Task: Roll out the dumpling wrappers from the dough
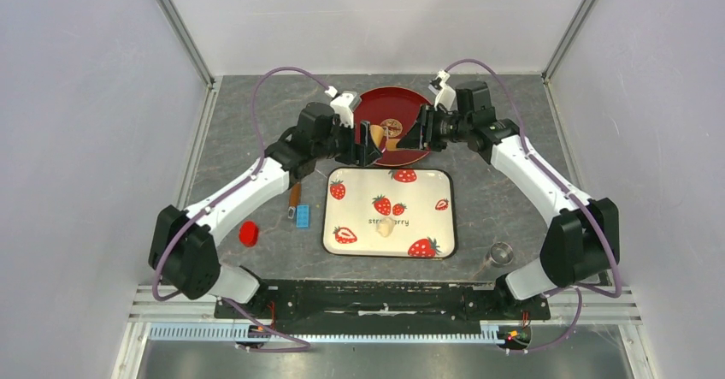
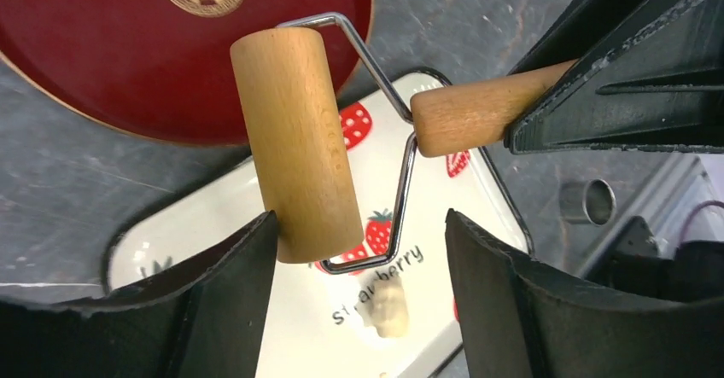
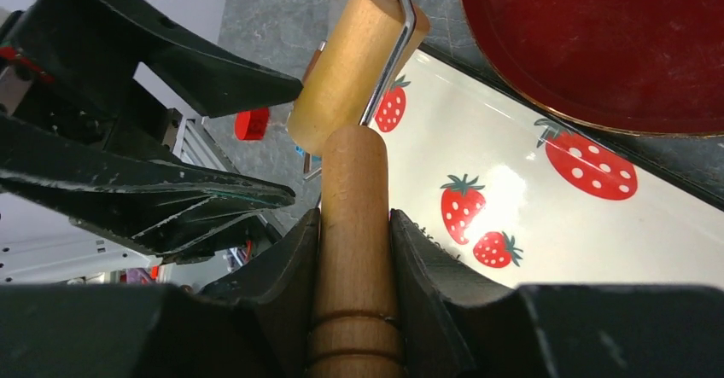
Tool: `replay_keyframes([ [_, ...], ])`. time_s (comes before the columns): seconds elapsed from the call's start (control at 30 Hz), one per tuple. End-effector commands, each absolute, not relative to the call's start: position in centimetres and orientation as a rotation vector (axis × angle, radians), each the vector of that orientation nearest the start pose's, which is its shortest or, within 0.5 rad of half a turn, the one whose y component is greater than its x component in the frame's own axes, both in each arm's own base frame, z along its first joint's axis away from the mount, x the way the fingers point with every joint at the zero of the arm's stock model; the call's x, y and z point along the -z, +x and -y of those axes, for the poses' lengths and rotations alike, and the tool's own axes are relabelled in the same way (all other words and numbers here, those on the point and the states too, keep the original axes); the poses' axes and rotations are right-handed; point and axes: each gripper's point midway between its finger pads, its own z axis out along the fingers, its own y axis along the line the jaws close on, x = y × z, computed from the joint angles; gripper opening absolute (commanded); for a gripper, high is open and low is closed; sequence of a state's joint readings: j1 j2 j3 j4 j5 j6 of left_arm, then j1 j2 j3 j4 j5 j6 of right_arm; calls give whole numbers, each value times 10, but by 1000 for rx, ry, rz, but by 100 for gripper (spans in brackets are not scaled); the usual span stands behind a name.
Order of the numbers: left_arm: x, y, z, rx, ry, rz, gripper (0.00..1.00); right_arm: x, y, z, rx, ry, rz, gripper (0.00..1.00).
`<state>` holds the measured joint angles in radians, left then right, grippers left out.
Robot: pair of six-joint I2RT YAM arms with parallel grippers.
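Observation:
The dough [image 1: 386, 227] is a small pale lump lying near the middle of the strawberry tray [image 1: 359, 210]. It also shows in the left wrist view [image 2: 388, 310]. No dumpling wrappers are in view. My right gripper [image 1: 419, 135] is shut on the wooden roller's handle [image 3: 354, 165] and holds the roller in the air over the tray's far edge. The roller's drum [image 2: 294, 139] hangs just ahead of my left gripper [image 2: 360, 220], which is open. The drum's near end is close against the left finger [image 2: 230, 284]. The two grippers face each other.
A red plate [image 1: 389, 105] with a gold emblem lies behind the tray. A small metal ring cutter [image 1: 501, 252] stands at the right of the tray. A red cap [image 1: 249, 233], a blue block [image 1: 303, 215] and a brown-handled tool [image 1: 294, 198] lie at its left.

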<state>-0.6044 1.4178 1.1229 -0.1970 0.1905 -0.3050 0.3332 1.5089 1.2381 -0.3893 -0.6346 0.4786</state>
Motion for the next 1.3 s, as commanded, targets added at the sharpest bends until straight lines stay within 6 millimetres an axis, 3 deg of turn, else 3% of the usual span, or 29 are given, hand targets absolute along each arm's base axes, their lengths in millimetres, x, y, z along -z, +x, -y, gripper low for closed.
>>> replay_keyframes([
  [0.0, -233, 298, 316, 1115, 432, -2134, 72, -250, 335, -247, -1195, -269, -2151, 0],
  [0.17, -220, 293, 318, 1112, 491, -2186, 63, -250, 332, -246, -1195, -263, -2153, 0],
  [0.4, -228, 297, 306, 979, 550, -2133, 69, -251, 330, -245, -1197, -252, -2153, 0],
  [0.7, -203, 294, 319, 985, 643, -2221, 68, -258, 329, -246, -1212, -245, -2135, 0],
  [0.93, -190, 292, 322, 964, 683, -2251, 62, -264, 329, -248, -1240, -221, -2114, 0],
  [1.0, -187, 292, 322, 954, 685, -2264, 56, -266, 329, -248, -1249, -215, -2109, 0],
  [1.2, -185, 302, 311, 840, 647, -2262, 2, -261, 330, -248, -1255, -176, -2131, 1],
  [1.27, -186, 308, 303, 762, 636, -2245, 2, -260, 332, -246, -1257, -142, -2141, 34],
])
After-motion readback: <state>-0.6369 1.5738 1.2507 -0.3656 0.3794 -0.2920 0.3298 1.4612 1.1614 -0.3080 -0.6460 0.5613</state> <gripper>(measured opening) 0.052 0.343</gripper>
